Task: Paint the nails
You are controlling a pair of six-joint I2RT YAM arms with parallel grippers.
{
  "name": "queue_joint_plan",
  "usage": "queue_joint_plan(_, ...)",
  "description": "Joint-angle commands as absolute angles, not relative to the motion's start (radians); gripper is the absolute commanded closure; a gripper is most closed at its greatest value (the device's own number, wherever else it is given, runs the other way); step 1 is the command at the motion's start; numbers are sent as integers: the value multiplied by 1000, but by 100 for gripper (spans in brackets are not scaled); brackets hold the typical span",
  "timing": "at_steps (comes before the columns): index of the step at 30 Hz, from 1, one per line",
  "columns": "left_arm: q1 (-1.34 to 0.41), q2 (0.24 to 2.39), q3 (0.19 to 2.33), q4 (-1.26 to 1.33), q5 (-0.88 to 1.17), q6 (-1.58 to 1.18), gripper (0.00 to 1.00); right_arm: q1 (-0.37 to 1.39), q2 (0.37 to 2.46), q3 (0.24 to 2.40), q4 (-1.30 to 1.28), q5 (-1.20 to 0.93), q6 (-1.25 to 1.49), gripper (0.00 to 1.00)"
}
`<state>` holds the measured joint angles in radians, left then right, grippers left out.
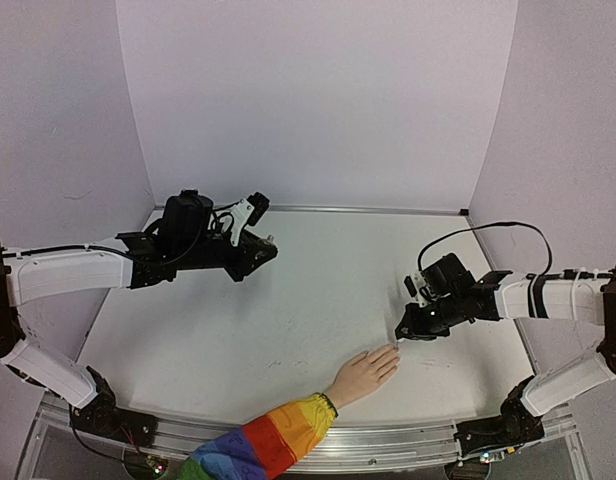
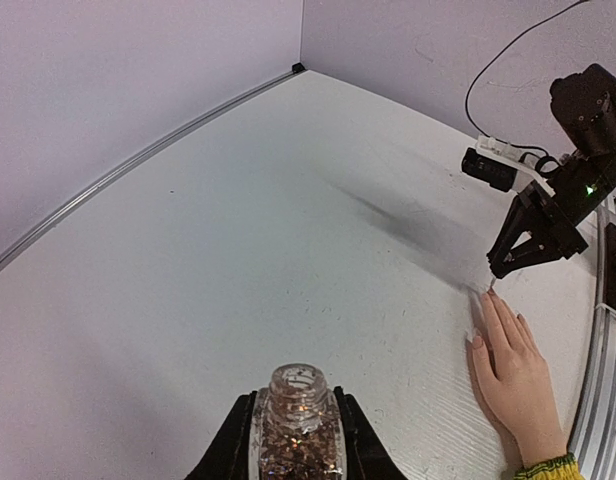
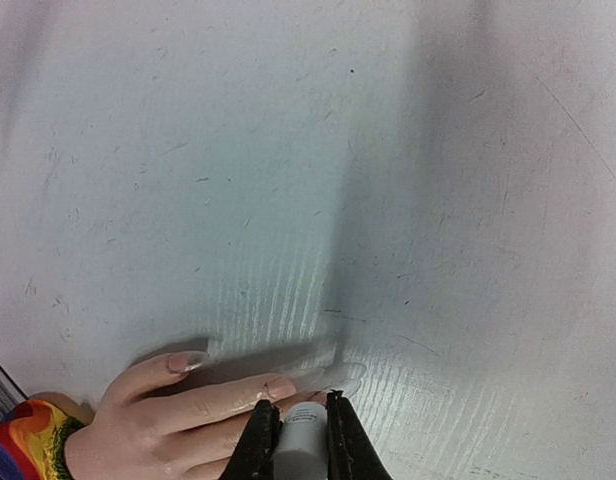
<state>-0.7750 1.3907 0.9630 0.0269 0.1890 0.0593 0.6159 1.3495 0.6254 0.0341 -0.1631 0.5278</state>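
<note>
On my left, the left gripper [image 1: 260, 250] is clamped tight around a small uncapped glass bottle [image 2: 294, 425] of glittery brown stuff, up over the back left of the table [image 1: 238, 340]. The hand [image 1: 366, 372] with the rainbow sleeve [image 1: 273, 440] lies palm down near the front edge, pale nails [image 3: 186, 360] pointing right. There the right gripper [image 1: 403, 335] is closed hard on a whitish brush cap [image 3: 300, 435] right at the fingertips; I cannot tell whether the brush touches a nail.
</note>
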Motion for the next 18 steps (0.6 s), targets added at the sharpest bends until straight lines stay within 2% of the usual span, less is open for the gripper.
queue_joint_plan(1, -769, 1376, 1009, 81, 205, 63, 100, 612, 1349, 621, 31, -146, 528, 100)
queue_joint_plan(18, -769, 1370, 1006, 81, 204, 64, 100, 613, 1356, 627, 0, -122, 550, 100)
